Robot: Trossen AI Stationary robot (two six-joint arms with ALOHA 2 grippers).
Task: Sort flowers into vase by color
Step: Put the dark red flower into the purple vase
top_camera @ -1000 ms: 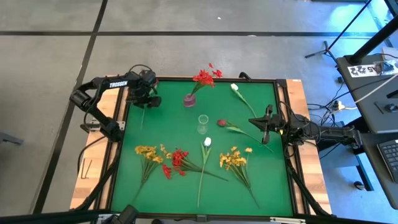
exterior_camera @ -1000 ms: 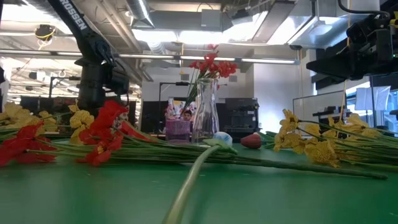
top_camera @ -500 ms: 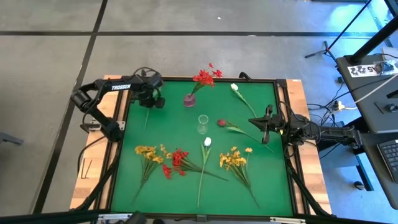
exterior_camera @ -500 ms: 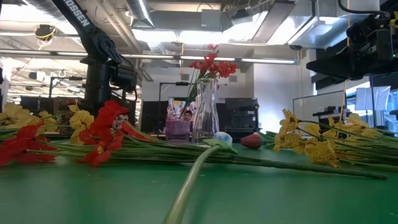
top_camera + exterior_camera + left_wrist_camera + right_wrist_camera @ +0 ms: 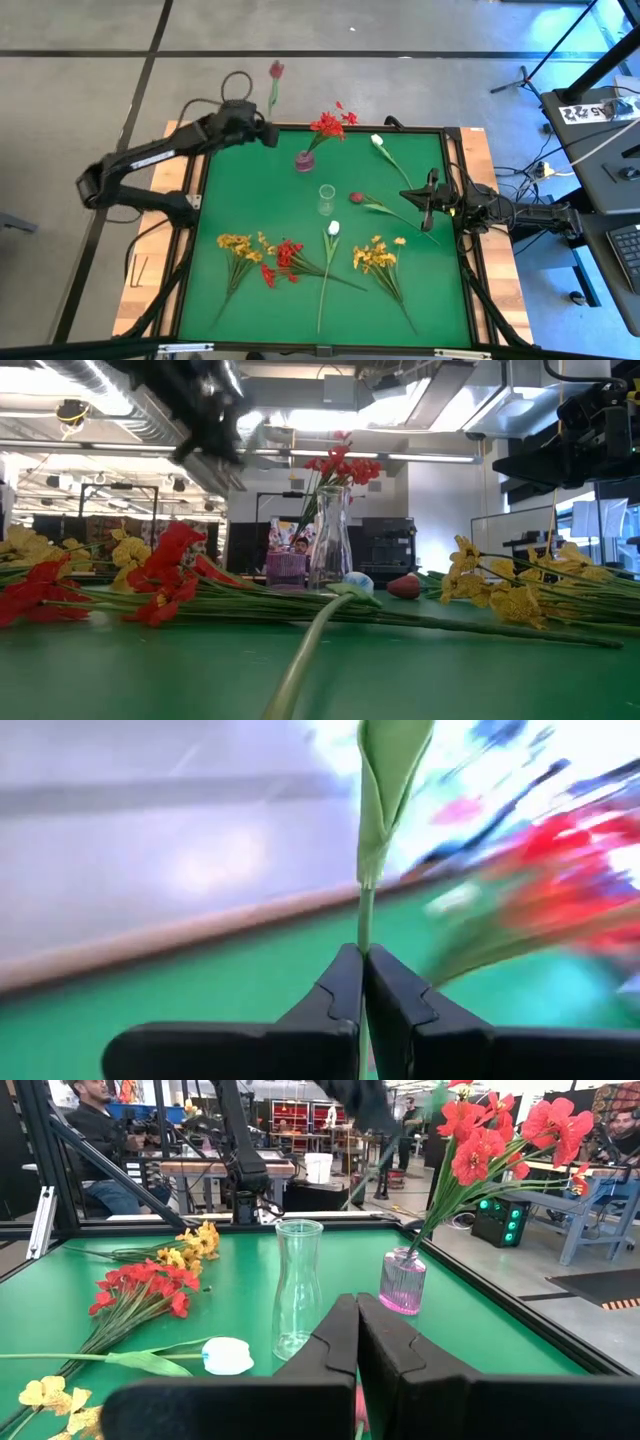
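Overhead, the left gripper (image 5: 268, 132) is pinching a dark pink bud (image 5: 276, 69) by its stem, holding it past the table's far edge (image 5: 350, 127), near the pink vase (image 5: 304, 160) of red sprays (image 5: 330, 123). Meanwhile, the left wrist view is showing fingers (image 5: 345, 990) pressed on the stem (image 5: 365, 915). Finally, the right gripper (image 5: 357, 1315) is waiting, pressed together, facing the clear vase (image 5: 298, 1288).

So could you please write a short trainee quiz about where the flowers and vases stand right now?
1. True or false: the left gripper is shut on a green stem.
2. Which vase holds red flowers: A) the pink vase, B) the clear vase?
3. How many yellow sprays lie on the mat?

Key: 1 true. 2 A. 3 two: and.
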